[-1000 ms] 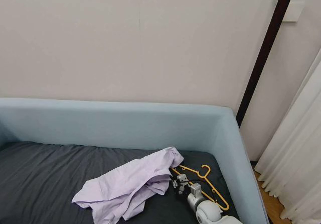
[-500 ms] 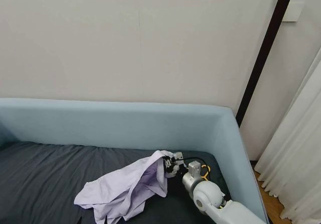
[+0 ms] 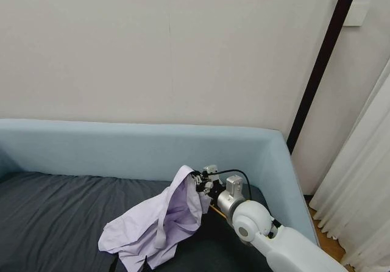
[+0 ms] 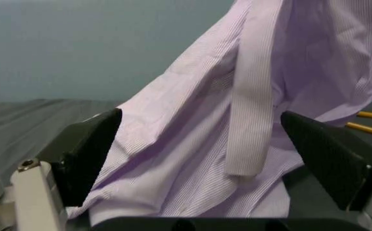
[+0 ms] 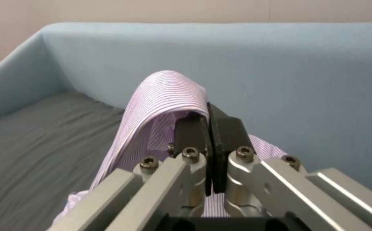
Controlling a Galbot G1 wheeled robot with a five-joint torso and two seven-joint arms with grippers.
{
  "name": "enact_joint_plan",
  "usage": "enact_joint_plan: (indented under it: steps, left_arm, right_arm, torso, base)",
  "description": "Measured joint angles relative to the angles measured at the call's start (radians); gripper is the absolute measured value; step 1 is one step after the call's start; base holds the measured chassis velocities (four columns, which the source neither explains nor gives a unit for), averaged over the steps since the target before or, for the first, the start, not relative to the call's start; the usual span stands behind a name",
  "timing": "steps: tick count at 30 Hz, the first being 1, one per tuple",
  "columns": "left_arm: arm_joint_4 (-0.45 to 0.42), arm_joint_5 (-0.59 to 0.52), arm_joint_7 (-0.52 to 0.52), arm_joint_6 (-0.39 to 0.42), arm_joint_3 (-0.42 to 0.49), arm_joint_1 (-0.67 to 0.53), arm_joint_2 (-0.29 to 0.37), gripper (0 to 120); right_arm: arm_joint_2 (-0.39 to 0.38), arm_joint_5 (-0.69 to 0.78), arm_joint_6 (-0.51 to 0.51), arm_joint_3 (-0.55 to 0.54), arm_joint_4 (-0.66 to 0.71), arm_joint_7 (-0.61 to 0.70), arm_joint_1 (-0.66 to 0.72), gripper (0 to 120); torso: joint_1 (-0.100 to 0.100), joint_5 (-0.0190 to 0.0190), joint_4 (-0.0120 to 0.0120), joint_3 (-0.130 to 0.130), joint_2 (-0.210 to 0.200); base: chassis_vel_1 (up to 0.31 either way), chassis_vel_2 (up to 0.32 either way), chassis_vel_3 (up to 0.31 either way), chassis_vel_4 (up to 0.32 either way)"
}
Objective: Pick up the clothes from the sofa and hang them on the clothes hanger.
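Fabric looks light, limp: striped shirt (image 3: 159, 222) hangs from right gripper (image 3: 197, 181) pinching one fold above right end of sofa (image 3: 122, 150), rest pooled on its seat. Spread left gripper (image 4: 205, 142) faces it; collar seems safest hold.

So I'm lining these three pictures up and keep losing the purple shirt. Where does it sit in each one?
Head view: the striped lilac shirt lies low in the middle, one edge held up by the right pincer.
Left wrist view: the shirt drapes in front of the open left pincer.
Right wrist view: a shirt fold is clamped in the right pincer.
Shared landmark: the light blue sofa back behind it.
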Motion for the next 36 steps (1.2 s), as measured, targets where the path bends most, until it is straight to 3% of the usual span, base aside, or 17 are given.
enact_joint_plan:
  steps: [19,36]
  left_arm:
    - [0.072,-0.041,-0.111,0.208,0.229,-0.215,0.111,99]
    - [0.113,-0.037,-0.138,0.219,0.256,-0.235,0.087,99]
  right_arm:
    - [0.005,0.095,-0.033,0.008,0.087,0.065,-0.005,0]
    - [0.004,0.083,-0.038,-0.003,0.11,0.073,-0.012,0]
  torso:
    - [0.0,-0.0002,0.0,0.0,0.0]
    - [0.0,-0.0001,0.0001,0.0,0.0]
  base:
    - [0.0,0.0,0.0,0.0]
    - [0.0,0.0,0.0,0.0]
